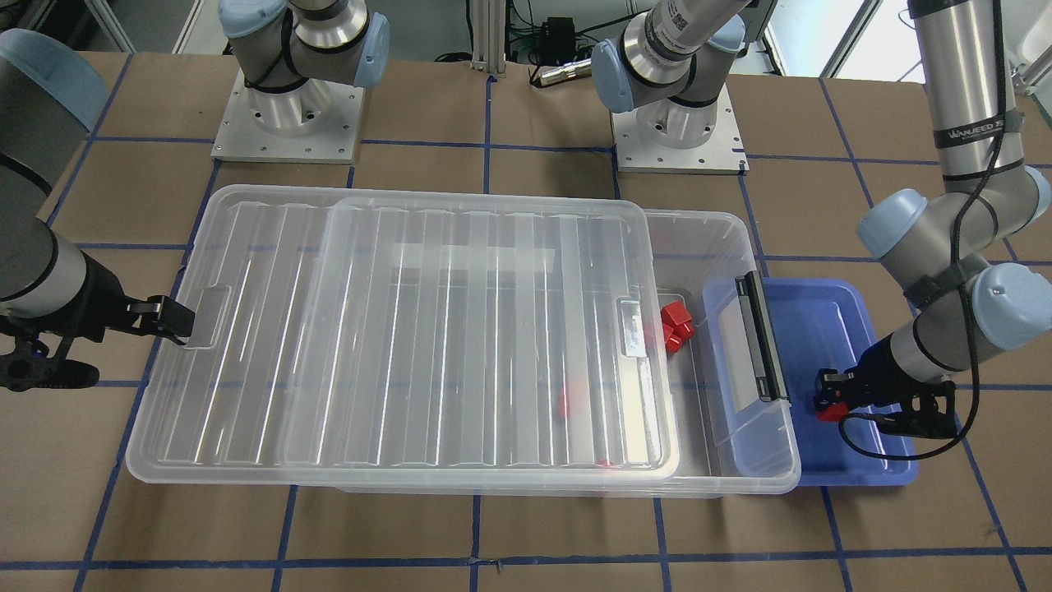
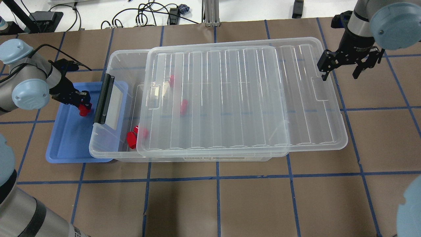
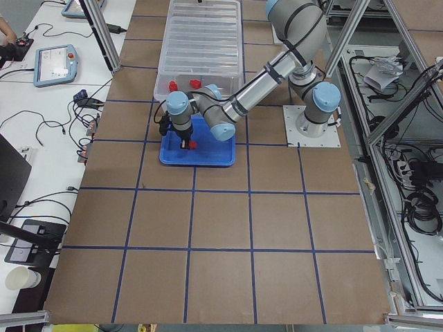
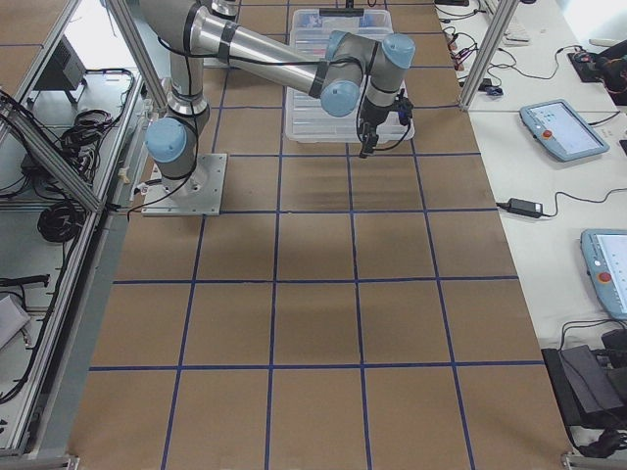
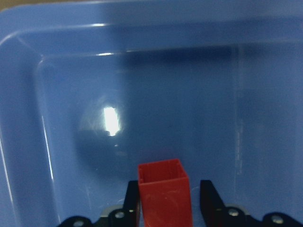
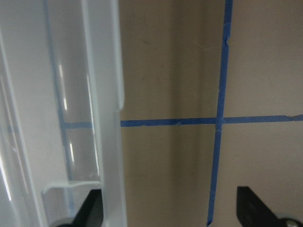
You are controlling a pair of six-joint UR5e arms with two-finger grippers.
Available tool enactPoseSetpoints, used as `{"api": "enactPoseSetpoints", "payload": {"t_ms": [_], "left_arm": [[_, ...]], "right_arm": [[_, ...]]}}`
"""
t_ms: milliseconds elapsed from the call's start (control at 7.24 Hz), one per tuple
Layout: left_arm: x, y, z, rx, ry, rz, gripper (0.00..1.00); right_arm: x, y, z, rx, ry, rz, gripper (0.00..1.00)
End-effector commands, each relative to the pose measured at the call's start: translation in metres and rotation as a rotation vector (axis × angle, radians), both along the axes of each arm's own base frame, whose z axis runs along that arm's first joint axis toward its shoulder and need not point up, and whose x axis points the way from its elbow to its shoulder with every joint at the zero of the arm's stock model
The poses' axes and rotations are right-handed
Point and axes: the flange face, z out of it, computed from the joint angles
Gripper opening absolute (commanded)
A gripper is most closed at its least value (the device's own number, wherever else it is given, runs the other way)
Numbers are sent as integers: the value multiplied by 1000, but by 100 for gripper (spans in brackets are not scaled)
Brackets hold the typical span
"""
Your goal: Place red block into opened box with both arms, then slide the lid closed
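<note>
While lid (image 2: 243, 98) half-covers box (image 2: 115, 144) | blue tray (image 2: 65, 144) beside clip end

Lid (image 2: 243, 98) lies on box (image 2: 113, 65), shifted toward robot's right — tray (image 2: 65, 144) just beside box's left end, blocks (image 2: 133, 138) in box.

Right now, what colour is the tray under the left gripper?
Blue. The tray under the left gripper shows best in the overhead view.
</note>
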Motion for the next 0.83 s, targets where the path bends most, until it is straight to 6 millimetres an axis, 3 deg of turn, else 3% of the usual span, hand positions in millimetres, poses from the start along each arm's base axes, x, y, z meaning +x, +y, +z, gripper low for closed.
{"api": "enactPoseSetpoints", "payload": {"t_ms": [0, 138, 276, 553, 691], "left_arm": [[-18, -21, 88, 14, -57, -50, 22], [-38, -32, 135, 26, -27, -78, 22], [-81, -36, 178, 33, -17, -101, 21], [-173, -16, 205, 81, 13, 53, 21], [-209, -11, 206, 84, 13, 50, 20]], "right_arm": [[-29, 0, 2, -4, -4, 31, 100], [-36, 0, 2, -3, -5, 33, 100], [-48, 1, 4, -4, 10, 40, 100], [-62, -1, 11, -15, 13, 59, 100], [-64, -2, 12, -17, 17, 72, 100]]}}
